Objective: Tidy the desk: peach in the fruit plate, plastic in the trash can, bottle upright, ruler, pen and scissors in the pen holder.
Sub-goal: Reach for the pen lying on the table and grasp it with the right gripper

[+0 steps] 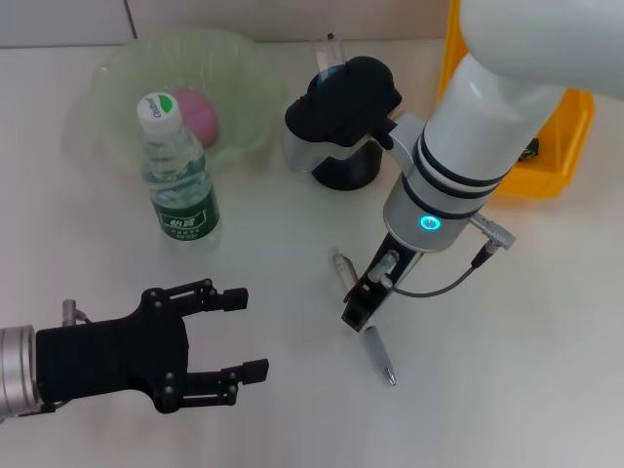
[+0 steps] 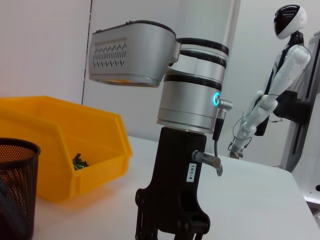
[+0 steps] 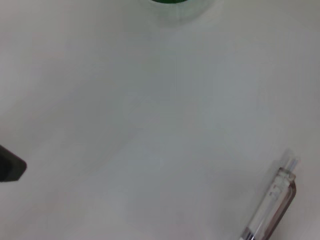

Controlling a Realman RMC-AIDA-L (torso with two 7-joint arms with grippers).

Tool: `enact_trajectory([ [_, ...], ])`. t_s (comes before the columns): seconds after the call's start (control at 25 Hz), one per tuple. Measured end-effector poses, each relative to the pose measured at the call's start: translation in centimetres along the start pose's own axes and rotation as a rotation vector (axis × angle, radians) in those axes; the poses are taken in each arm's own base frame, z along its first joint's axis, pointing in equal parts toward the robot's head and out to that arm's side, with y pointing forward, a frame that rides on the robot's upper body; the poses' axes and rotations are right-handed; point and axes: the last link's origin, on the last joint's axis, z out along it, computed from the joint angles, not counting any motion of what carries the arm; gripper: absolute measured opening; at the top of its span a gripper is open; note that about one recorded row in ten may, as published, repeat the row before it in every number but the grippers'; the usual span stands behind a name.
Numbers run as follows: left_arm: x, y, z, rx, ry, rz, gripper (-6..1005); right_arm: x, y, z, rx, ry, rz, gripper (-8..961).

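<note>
A silver pen (image 1: 373, 341) lies flat on the white table; it also shows in the right wrist view (image 3: 270, 205). My right gripper (image 1: 356, 310) points down right over the pen's upper half. In the left wrist view it (image 2: 170, 220) stands by the table. The black mesh pen holder (image 1: 346, 168) stands behind it, partly hidden by the arm, with a clear strip (image 1: 327, 54) sticking up. The bottle (image 1: 178, 175) stands upright. The pink peach (image 1: 200, 112) lies in the green fruit plate (image 1: 122, 73). My left gripper (image 1: 239, 336) is open and empty at the lower left.
The yellow bin (image 1: 561, 146) stands at the back right with a dark scrap (image 2: 79, 161) inside. The pen holder also shows in the left wrist view (image 2: 15, 190). The bottle's base (image 3: 175, 4) is at the top edge of the right wrist view. A dark tip (image 3: 10, 170) shows at the right wrist view's edge.
</note>
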Motion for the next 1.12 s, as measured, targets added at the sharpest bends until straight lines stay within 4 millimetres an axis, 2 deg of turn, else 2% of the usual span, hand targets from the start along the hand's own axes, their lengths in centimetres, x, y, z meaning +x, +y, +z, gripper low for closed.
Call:
enact_trajectory([
  [0.04,0.0,0.0,0.0,0.0,0.0,0.0,811,0.01,-0.05,0.04,0.001,0.002,0.002,426],
  [0.24,0.0,0.0,0.0,0.0,0.0,0.0,811,-0.01,-0.09,0.06,0.003,0.003,0.002,425],
  [0.6,-0.06,-0.05,0.06,0.002,-0.005,0.0,811,0.09,-0.41,0.36,0.016,0.032,0.007,253],
  [1.0,-0.02,-0.11,0.05,0.004,-0.004,0.001,811,-0.01,-0.16,0.22,0.021,0.031,-0.011,257],
  [1.12,-0.02,-0.12,0.04,0.005,-0.004,0.001,811,0.01,-0.17,0.31,0.028,0.039,-0.017,211],
])
